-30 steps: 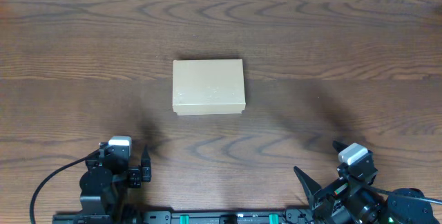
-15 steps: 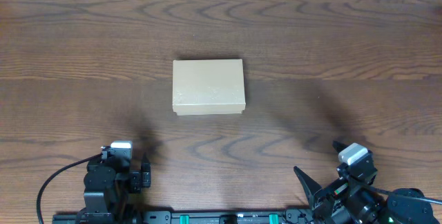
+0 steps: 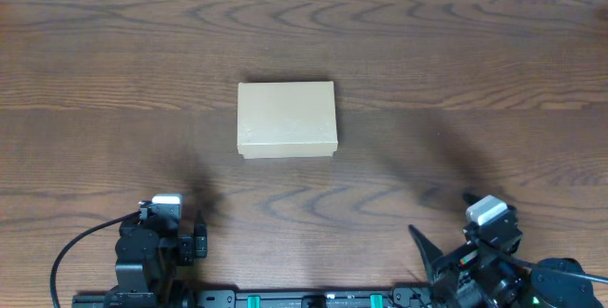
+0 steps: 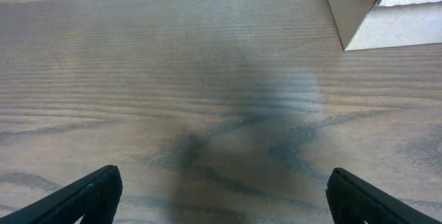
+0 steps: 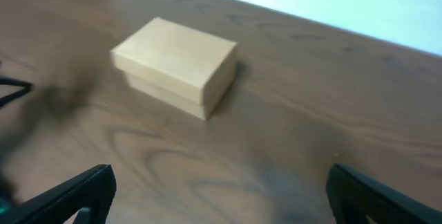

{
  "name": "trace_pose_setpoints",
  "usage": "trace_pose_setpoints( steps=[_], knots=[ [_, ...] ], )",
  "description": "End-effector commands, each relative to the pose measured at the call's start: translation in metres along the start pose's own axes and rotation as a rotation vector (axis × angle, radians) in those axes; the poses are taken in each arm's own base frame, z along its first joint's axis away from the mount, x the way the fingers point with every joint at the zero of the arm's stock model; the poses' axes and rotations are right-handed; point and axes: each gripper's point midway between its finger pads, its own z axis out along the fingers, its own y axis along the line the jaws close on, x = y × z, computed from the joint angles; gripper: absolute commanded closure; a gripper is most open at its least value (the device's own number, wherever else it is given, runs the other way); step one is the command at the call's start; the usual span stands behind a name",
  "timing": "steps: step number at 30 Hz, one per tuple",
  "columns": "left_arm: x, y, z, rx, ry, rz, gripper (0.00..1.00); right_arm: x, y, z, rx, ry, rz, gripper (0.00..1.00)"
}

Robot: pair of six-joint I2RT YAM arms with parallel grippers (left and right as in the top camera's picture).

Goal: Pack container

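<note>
Seemingly done: container (image 3: 286, 119) shut, nothing loose around; left gripper (image 4: 224, 179) at seven o'clock, right gripper (image 5: 221, 175) at five, both wide, empty.

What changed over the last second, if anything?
The left gripper pulled back slightly, away from the container; the right gripper barely shifted. Nothing was grasped or released: both stay open and empty. The container kept its place, lid closed.

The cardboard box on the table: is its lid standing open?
No, the cardboard box is shut, with its lid lying flat on top.
</note>
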Motion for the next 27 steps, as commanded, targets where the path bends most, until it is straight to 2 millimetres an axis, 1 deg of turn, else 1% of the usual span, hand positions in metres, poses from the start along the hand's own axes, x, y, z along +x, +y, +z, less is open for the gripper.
trace_pose_setpoints(
  steps=[1,3,9,12,19,22,27],
  knots=[
    [0.013,0.001,0.001,-0.006,0.045,0.016,0.05,0.019,-0.02,0.017,0.107,0.024,-0.074,0.01],
    [0.012,0.001,0.001,-0.006,0.044,0.016,0.05,0.032,-0.029,0.033,0.152,0.017,-0.06,0.01],
    [0.012,0.001,0.001,-0.006,0.044,0.016,0.05,0.074,-0.045,0.061,0.219,0.021,-0.023,0.01],
    [0.012,0.001,0.001,-0.006,0.044,0.016,0.05,0.094,-0.05,0.069,0.236,0.053,0.002,0.01],
    [0.012,0.001,0.001,-0.006,0.044,0.016,0.05,0.136,-0.067,0.083,0.315,0.137,0.183,0.01],
    [0.012,0.001,0.001,-0.006,0.044,0.016,0.04,0.15,-0.072,0.086,0.346,0.158,0.248,0.01],
    [0.012,0.001,0.001,-0.006,0.044,0.016,0.04,0.165,-0.073,0.091,0.353,0.174,0.265,0.01]
  ],
)
